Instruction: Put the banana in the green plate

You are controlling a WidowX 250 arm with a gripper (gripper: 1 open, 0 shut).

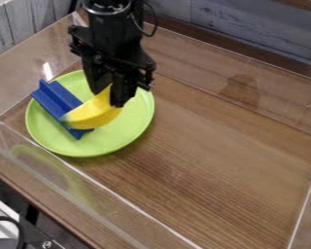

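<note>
Brown wooden tabletop, grey wood-look panelling behind

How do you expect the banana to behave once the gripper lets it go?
The banana is probably light and stiff, as it looks like smooth plastic. Its curve may make it rock, though the blue block beside it might limit rolling.
</note>
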